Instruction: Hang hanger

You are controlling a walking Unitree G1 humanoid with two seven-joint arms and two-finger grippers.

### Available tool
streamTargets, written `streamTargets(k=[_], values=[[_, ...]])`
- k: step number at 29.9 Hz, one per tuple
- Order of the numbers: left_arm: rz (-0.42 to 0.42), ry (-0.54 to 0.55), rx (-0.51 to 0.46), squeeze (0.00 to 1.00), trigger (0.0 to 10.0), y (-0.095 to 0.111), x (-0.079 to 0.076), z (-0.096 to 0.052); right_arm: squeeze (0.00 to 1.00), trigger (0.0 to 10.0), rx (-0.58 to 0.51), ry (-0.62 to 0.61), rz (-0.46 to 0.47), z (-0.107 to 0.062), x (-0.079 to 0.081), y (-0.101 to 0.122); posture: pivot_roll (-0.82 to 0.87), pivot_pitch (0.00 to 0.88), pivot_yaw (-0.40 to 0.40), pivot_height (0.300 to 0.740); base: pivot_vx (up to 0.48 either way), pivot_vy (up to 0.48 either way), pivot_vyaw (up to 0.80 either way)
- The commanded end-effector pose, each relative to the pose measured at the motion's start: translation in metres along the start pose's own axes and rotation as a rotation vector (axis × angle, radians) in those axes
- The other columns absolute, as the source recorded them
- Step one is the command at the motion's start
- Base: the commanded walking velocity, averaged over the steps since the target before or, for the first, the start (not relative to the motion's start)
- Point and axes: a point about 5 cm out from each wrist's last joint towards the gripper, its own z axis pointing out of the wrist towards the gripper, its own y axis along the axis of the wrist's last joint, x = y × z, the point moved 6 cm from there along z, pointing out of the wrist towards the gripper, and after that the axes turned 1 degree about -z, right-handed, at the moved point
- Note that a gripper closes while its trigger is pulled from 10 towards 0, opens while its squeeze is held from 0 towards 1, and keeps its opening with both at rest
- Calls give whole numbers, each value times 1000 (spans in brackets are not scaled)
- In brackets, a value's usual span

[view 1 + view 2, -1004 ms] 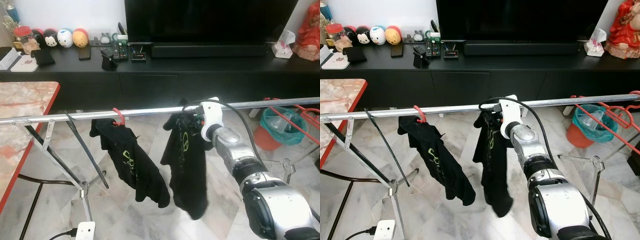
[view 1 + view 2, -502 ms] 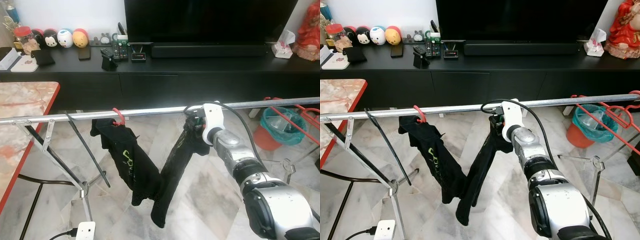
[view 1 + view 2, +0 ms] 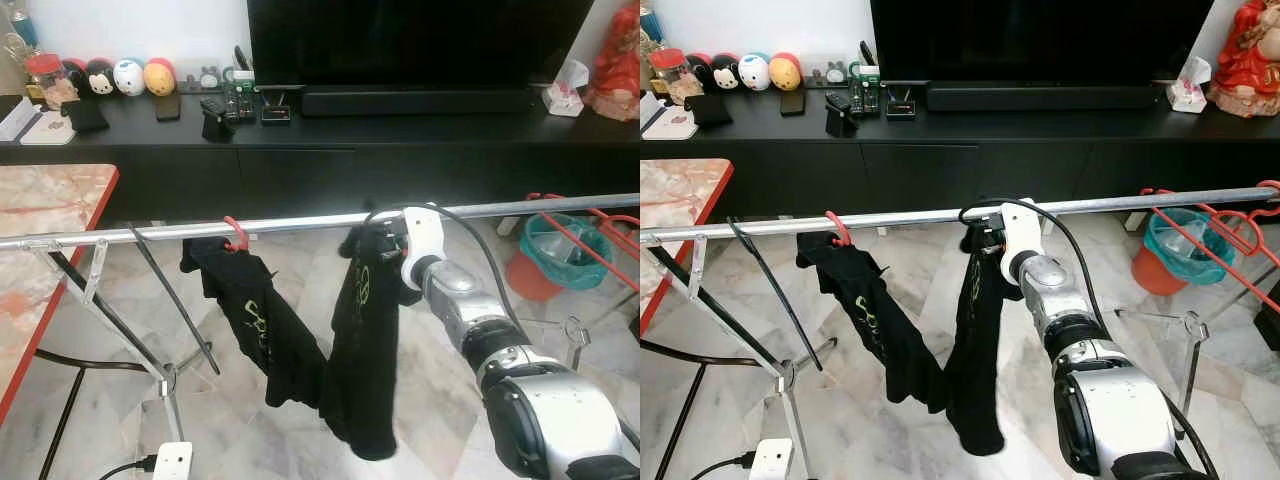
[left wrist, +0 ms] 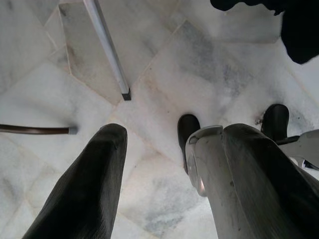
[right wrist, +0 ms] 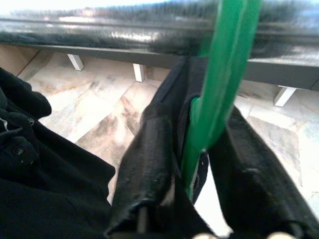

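Where the head views hide the jaws behind a white wrist housing, the right wrist view shows them plainly: the right gripper (image 5: 199, 164) has its two black fingers (image 5: 149, 164) closed on the shaft of a green hanger (image 5: 219, 94), which rises to the metal rail (image 5: 124, 27) just above. From the head, that rail (image 3: 290, 223) runs left to right across the scene, and the right arm reaches up and forward from the lower right, its gripper (image 3: 392, 240) right at the rail near the middle. A black shirt (image 3: 362, 350) hangs from the held hanger, draping straight down; yellow-green printing runs along it, too small to read. To its left a second black garment (image 3: 255, 320) with similar yellow-green print hangs on a red hanger (image 3: 236, 234) hooked over the rail, its lower end touching the first shirt. More red hangers (image 3: 1220, 235) hang at the rail's right end, before a teal bin (image 3: 1185, 245). Beyond the rack stands a black TV worktop (image 3: 400, 125) with round figurines (image 3: 115, 76) at its far left. The left wrist view looks down on marble floor (image 4: 164, 84), the left gripper (image 4: 164, 169) hanging idle with its jaws apart and holding nothing, beside a rack leg (image 4: 108, 47).
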Motion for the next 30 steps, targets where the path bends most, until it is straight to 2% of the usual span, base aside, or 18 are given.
streamTargets(k=[1,13,19,22,25,30], values=[[-13,-5,19,0,10000,-6,-1,-1,0,0,-45,3,19,1,1,13,-3,50,-12,740,0,0,0],[0,-17,31,0,10000,-9,-5,-1,0,0,-136,11,52,-1,3,22,-6,52,-12,740,0,0,0],[0,-15,39,0,10000,-12,-4,-2,0,0,-140,5,58,-2,2,18,-4,55,-13,740,0,0,0],[2,-17,41,0,10000,-12,-5,-2,0,0,-200,-31,65,-5,-6,28,-5,56,-11,740,0,0,0],[6,-19,44,0,10000,-14,-6,-2,0,0,-267,-30,59,-8,-6,40,-8,58,-9,740,0,0,0],[9,-24,48,0,10000,-16,-10,-2,0,0,-314,-66,64,-13,-11,39,-8,59,-7,740,0,0,0]])
